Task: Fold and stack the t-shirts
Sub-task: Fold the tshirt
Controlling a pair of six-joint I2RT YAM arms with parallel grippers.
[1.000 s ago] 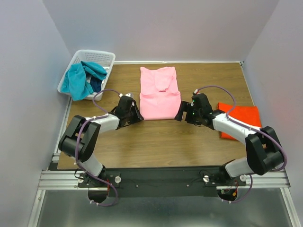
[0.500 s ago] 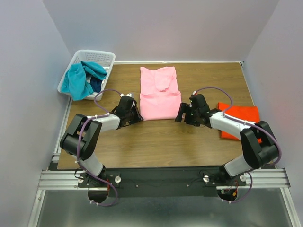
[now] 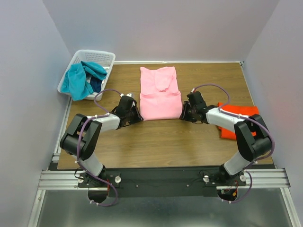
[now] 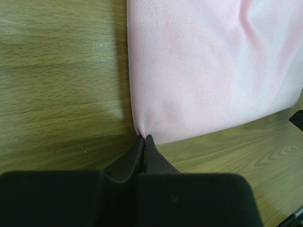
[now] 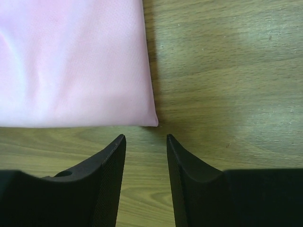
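Right arm had shifted since a second ago: its elbow had swung in towards the middle of the worktop and the wrist had crept closer to the cloth. Left arm had hardly budged, and the pink t-shirt had stayed where it lay, at the middle of the worktop, reaching towards the far edge.

The left gripper was clamped tight on that shirt's near left corner, and the wrist view showed the cloth puckered to a point where the black fingertips met. The right gripper stood with its two fingers apart, gripping nothing, and the shirt's near right corner lay just ahead of the gap, flat on the wood.

The pink t-shirt was a fine dotted mesh knit, matte and soft, folded to a long rectangle with straight side edges and a small flap lying on top near the far end. The worktop was brown wood grain with a slight sheen.

The orange t-shirt sat as a folded block by the right edge, partly under the right arm. A white slotted plastic basket stood at the far left corner, with a crumpled teal garment spilling over its rim beside a dark blue garment.
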